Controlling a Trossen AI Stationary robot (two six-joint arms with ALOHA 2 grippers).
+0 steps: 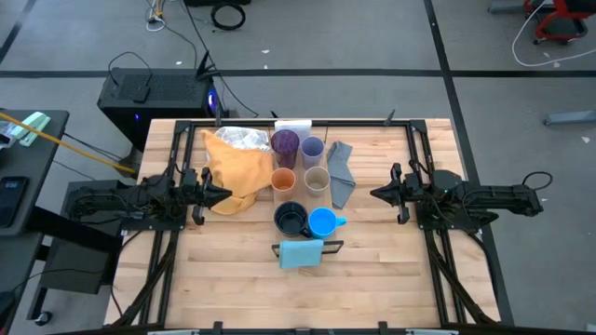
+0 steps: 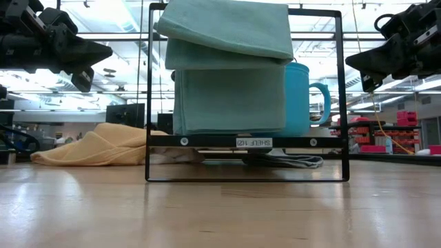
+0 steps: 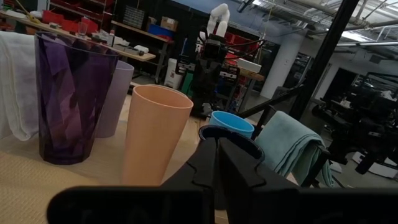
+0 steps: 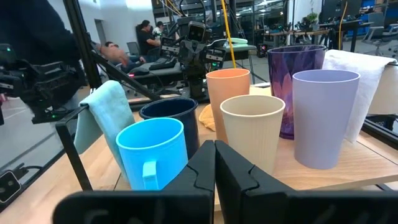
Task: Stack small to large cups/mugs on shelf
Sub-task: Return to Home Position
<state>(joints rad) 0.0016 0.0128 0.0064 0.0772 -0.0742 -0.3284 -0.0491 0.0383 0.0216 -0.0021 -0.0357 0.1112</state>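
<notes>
Grey floor goes all around the wide wooden table point(image 1: 233, 270) made of slats. Down the middle of the table lies the shelf point(image 1: 301, 199). It is a long thin plank of pale wood, with a white towel point(image 1: 291, 126) at one end and a light-blue cloth point(image 1: 301, 253) hung at the other.

All six cups stand upright on the shelf, two by two. By the white end are the tall dark purple see-through tumbler point(image 1: 285, 144) and the tall lavender plastic cup point(image 1: 312, 147). In the middle are the orange plastic cup point(image 1: 283, 180) and the beige ribbed cup point(image 1: 318, 180). By the blue end are the short navy mug point(image 1: 291, 220) and the short bright blue mug point(image 1: 322, 222) with a handle.

So the cups go from short to tall along the plank, and none sits inside another. No cup is left on the table, so I think the job is as good as done. The arms seem parked already.

A crumpled yellow cloth point(image 1: 233, 172) lies on one side of the shelf and a grey cloth point(image 1: 341, 172) on the other.

The left gripper point(image 1: 223, 195) hangs up in the air near the yellow cloth, pointing at the cups. Its two dark fingers are pressed together and hold nothing. The right gripper point(image 1: 375, 194) hangs on the other side, well apart from the cups. Its fingers are pressed together too, and it touches nothing.
</notes>
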